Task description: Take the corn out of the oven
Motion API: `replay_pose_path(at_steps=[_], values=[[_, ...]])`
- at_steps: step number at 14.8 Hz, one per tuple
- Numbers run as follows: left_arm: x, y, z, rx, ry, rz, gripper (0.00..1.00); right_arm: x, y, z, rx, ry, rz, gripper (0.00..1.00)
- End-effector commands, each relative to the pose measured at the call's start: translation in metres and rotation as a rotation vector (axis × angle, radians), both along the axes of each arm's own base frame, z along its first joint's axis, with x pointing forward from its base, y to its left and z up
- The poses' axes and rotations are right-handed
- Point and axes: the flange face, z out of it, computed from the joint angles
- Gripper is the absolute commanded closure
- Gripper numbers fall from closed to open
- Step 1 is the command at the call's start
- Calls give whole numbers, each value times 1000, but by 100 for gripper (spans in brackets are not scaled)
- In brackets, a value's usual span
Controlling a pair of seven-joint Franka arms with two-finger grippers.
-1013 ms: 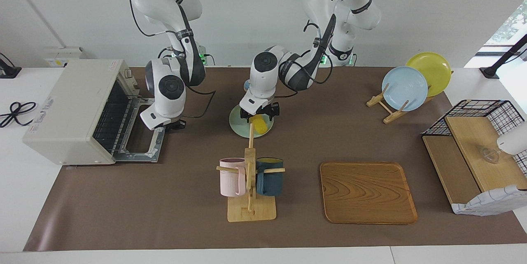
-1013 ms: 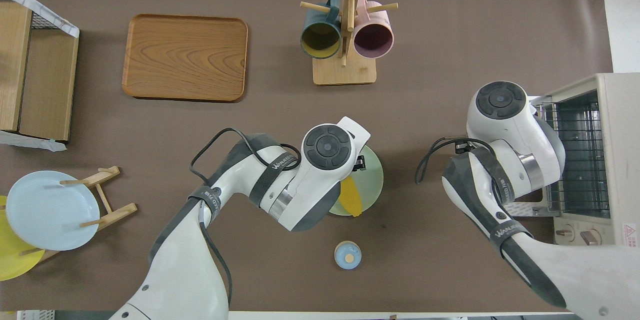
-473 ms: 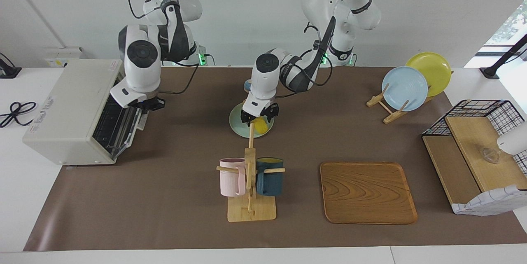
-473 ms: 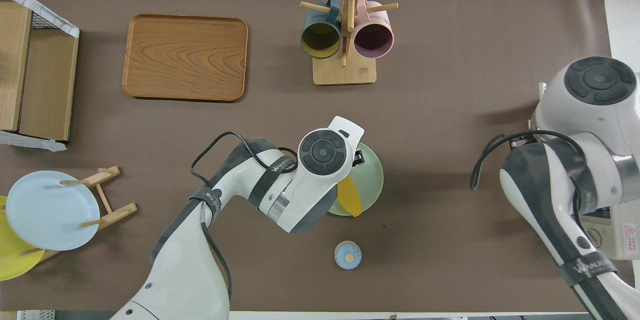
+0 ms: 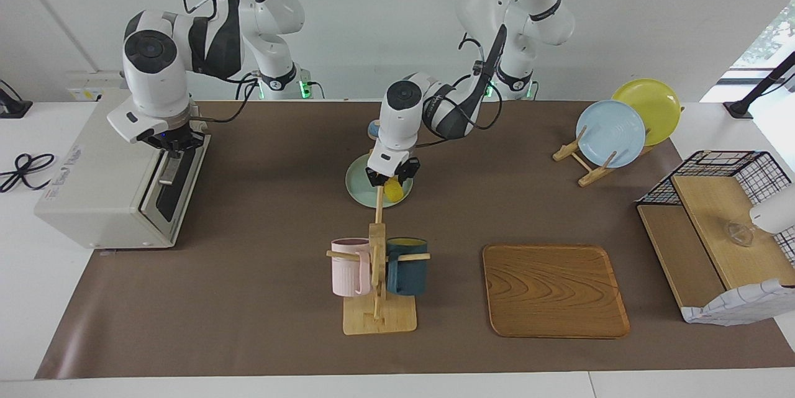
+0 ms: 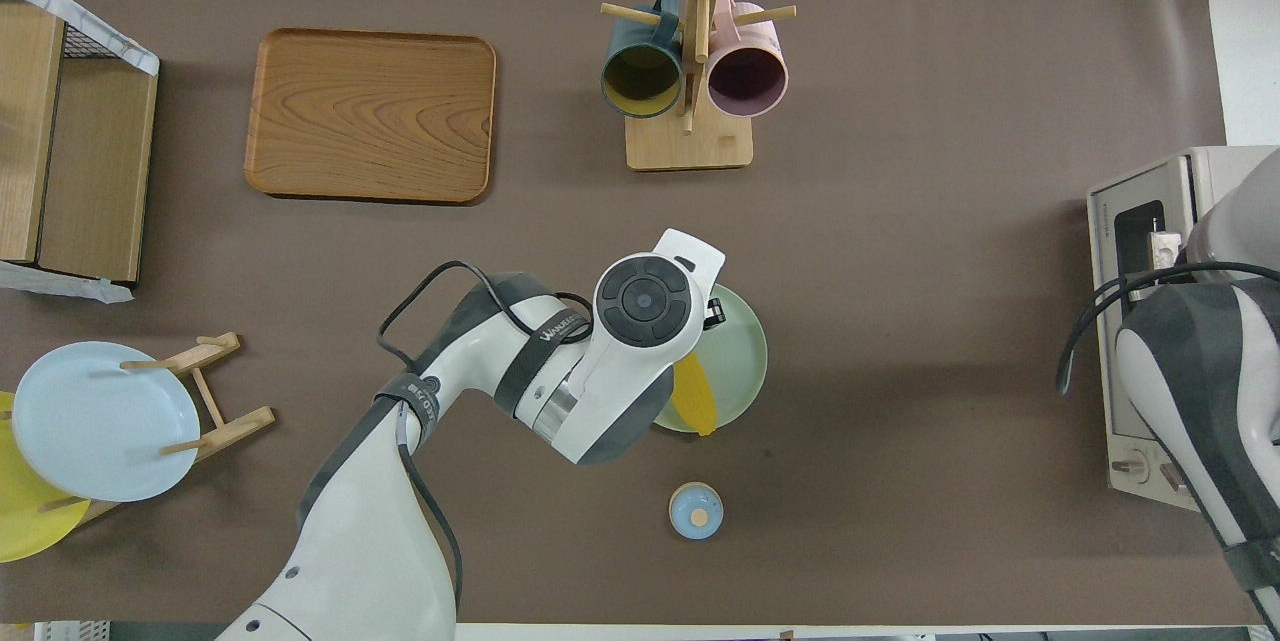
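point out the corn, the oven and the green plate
corn [image 6: 695, 399], overhead view, middle of the cob
oven [image 5: 93, 187], facing view, top panel
green plate [image 6: 745, 361], overhead view, bare part beside the corn

1. The counter [image 5: 261, 298] is covered by a brown mat.
2. The oven [image 5: 105, 174] stands at the right arm's end, door shut.
3. A pale green plate [image 6: 740, 361] lies near the middle.
4. A small blue round thing [image 6: 695, 510] sits nearer to the robots than the plate.
5. A mug rack [image 5: 377, 317] stands farther from the robots than the plate.
6. A wooden tray [image 5: 553, 289] lies beside the rack, toward the left arm's end.
7. A plate stand [image 5: 581, 162] sits nearer to the robots than the tray.
8. A wire basket [image 5: 714, 224] stands at the left arm's end.
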Motion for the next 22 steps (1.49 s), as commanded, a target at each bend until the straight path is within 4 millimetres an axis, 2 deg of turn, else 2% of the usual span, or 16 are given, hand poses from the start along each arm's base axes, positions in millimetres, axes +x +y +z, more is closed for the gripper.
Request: replay_pose_path(at_steps=[1,3,6,7,9,10,11,13,14,15,17,20,22], values=[[29,21,43,4,12,13,100,-21,-8,27,24,24,-3,100],[69,52,76,1,7,-42,100,-21,-11,68,93,-5,-67,100],[138,125,113,-2,-15,-102,100,-22,-5,126,208,-25,-122,98],[157,144,113,-8,-26,-114,100,-23,4,147,287,-41,-132,85],[200,189,124,-21,-67,-120,100,-19,19,158,347,-63,-110,57],[215,203,126,-23,-78,-136,100,-18,23,162,350,-71,-99,33],[234,216,130,-27,-97,-143,100,-17,25,164,349,-74,-89,0],[266,230,117,-26,-110,-157,100,-11,39,168,347,-81,-58,0],[282,246,101,-17,-115,-164,100,-2,54,172,335,-95,-24,0],[293,256,85,-15,-122,-170,100,5,56,176,333,-96,-19,0],[313,269,73,-17,-156,-172,100,25,58,182,336,-81,-23,0],[326,291,63,-13,-195,-200,100,31,58,179,329,-49,-31,0],[330,293,53,-14,-213,-198,100,32,56,177,342,-47,-40,0]])
